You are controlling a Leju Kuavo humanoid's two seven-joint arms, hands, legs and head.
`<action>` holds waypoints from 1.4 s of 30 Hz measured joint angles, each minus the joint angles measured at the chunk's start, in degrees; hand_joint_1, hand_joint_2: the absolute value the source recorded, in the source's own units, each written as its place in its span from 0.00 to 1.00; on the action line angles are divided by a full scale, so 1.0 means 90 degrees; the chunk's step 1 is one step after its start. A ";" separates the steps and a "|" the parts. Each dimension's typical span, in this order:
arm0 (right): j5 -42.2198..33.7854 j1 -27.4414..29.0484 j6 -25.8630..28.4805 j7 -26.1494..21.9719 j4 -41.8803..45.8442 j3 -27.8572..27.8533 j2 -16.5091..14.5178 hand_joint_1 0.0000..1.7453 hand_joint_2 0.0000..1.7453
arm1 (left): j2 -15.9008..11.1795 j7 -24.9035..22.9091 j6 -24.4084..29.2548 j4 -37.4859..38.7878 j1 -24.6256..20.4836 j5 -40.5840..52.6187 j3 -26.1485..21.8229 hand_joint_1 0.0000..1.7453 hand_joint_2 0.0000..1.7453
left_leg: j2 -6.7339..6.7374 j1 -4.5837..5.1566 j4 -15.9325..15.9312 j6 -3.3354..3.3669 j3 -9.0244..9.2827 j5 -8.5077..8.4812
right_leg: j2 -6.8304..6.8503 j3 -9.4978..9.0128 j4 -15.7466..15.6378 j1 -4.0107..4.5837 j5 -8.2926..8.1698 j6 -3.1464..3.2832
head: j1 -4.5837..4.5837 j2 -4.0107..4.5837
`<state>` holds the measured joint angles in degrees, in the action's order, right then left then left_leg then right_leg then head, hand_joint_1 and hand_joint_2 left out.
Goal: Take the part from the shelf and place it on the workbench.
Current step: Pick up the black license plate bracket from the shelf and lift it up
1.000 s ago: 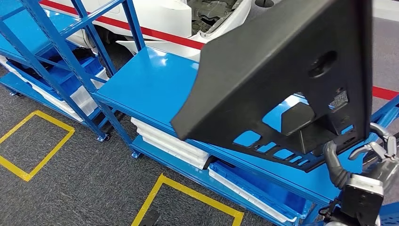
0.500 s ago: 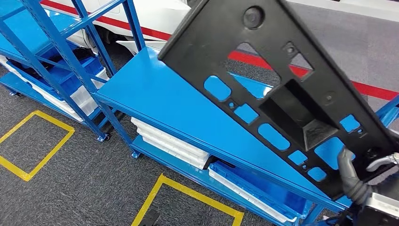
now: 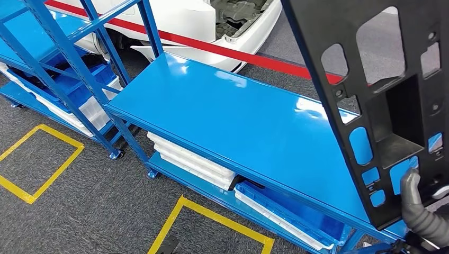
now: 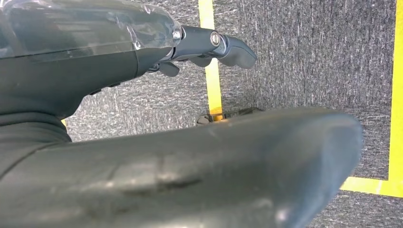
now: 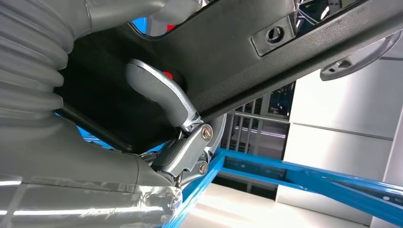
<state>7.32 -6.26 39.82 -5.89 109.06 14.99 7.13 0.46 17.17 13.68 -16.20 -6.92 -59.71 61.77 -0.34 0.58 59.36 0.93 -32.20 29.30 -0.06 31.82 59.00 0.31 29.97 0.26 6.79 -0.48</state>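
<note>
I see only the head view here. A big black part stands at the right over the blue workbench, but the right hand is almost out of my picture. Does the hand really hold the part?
Observer: Yes. In the right wrist view the right hand grips the black part; a finger curls over its edge.
Operator: And the left hand? I have nothing of it.
Observer: The left hand hangs over grey carpet with yellow floor tape and holds nothing.
Operator: Is something behind the part that I cannot see?
Observer: The right wrist view shows a blue frame rail below the part, and pale wall panels beyond it.
</note>
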 joint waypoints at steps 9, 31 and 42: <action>0.0170 -0.0069 -0.0001 0.0073 -0.0142 -0.0018 0.0083 1.00 1.00 | 0.0000 -0.0026 -0.0001 0.0000 -0.0006 0.0015 0.0000 0.00 0.00 | 0.0000 0.0000 0.0000 0.0000 -0.0002 0.0000 | 0.0001 0.0000 0.0000 0.0000 0.0001 0.0000 | -0.0001 0.0000; 0.0415 -0.0309 -0.0173 -0.0931 0.0294 0.0636 0.0571 1.00 1.00 | 0.0000 0.0046 -0.0029 0.0001 -0.0057 0.0080 0.0000 0.00 0.00 | -0.0001 0.0000 0.0000 0.0000 -0.0002 0.0000 | 0.0002 -0.0001 0.0000 0.0000 0.0000 0.0000 | -0.0001 0.0000; 0.0694 -0.0462 -0.0383 -0.0788 0.0588 0.0987 0.0588 1.00 1.00 | 0.0000 0.0220 0.0015 0.0002 -0.0008 -0.0067 0.0000 0.00 0.00 | -0.0001 0.0000 0.0000 0.0000 -0.0002 0.0000 | 0.0002 -0.0002 0.0001 0.0000 0.0000 0.0000 | -0.0001 0.0000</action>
<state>13.57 -10.41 36.38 -12.98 114.36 23.87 12.41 0.46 19.15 13.82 -16.17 -6.99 -60.32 61.77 -0.35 0.58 59.36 0.93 -32.22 29.30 -0.04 31.80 59.00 0.31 29.97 0.26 6.79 -0.48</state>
